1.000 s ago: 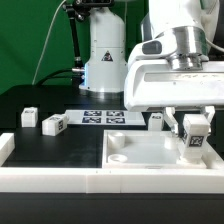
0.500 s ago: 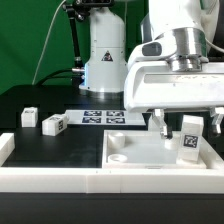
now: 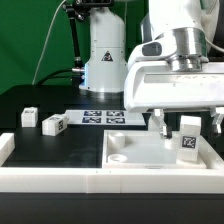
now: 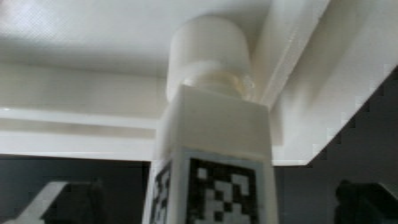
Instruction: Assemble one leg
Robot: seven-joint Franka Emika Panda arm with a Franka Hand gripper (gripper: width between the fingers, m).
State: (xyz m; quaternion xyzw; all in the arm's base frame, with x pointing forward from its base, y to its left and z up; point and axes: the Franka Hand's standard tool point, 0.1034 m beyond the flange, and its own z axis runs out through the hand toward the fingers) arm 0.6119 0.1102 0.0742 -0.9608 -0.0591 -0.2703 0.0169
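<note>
From my seat I see the fingers (image 3: 187, 124) spread wide apart, one black tip on each side of the leg (image 3: 188, 140) with a clear gap to it on both sides, so they grip nothing. The leg stands upright between them, its black-and-white tag facing the exterior camera, its lower end set in the corner of the white panel (image 3: 150, 152) nearest the exterior view's right. In the wrist view the leg (image 4: 217, 140) fills the middle of the picture: a square white block with the tag on its near face and a rounded white end that meets the panel (image 4: 89, 60). I cannot tell from that view how deep the rounded end sits. The dark finger (image 4: 361, 195) tips show only at the edge there, blurred.

Further out, the panel lies flat on the black desk (image 3: 60, 150), with a round socket (image 3: 118, 156) open at its corner toward the exterior view's left. Behind it, on the desk, lies the marker board (image 3: 103, 118). Well apart toward the exterior view's left, two more legs rest on the desk: one (image 3: 54, 124) just beside the marker board's end and another (image 3: 29, 116) beyond it. A further leg (image 3: 155, 119) sits behind the panel, partly hidden by the gripper. A white rail (image 3: 60, 181) runs along the near edge of the desk.
</note>
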